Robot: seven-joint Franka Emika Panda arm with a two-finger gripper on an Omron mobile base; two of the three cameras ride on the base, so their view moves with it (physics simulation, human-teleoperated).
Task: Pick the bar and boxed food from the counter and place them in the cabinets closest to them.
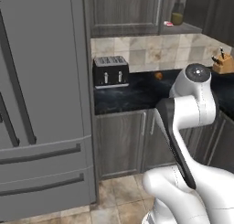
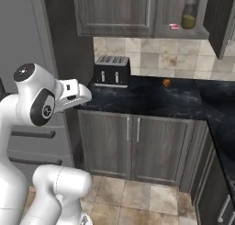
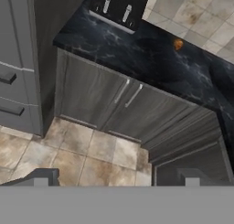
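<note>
The bar (image 2: 174, 26) already lies on the shelf floor of the open wall cabinet (image 2: 183, 33) at the upper right of the right base view, beside a glass bottle (image 2: 189, 15) of yellowish liquid; in the left base view the same small red packet sits at the top right. So the step in hand looks like going for the boxed food, and no red carton appears on the stretch of counter (image 2: 151, 98) in sight. It may lie further along the worktop to the right, but I cannot tell from here.

The gripper (image 3: 116, 182) hangs over the floor tiles in front of the base cupboards, its 2 finger tips at the bottom of the hand view set wide apart and holding nothing. To do this step well, the base probably needs to drive along the counter until the carton comes into sight, with the arm kept tucked while it moves.

Around the work: a black toaster (image 2: 111, 70) stands at the left end of the counter, an orange-brown pastry (image 2: 166, 82) lies near the middle, and a knife block (image 1: 223, 62) sits at the right edge of the left base view. The grey fridge (image 1: 41, 104) fills the left, close beside the arm's elbow, so swinging that way risks a bump. The corner where the counter turns, at the right, also narrows the room for the base.
</note>
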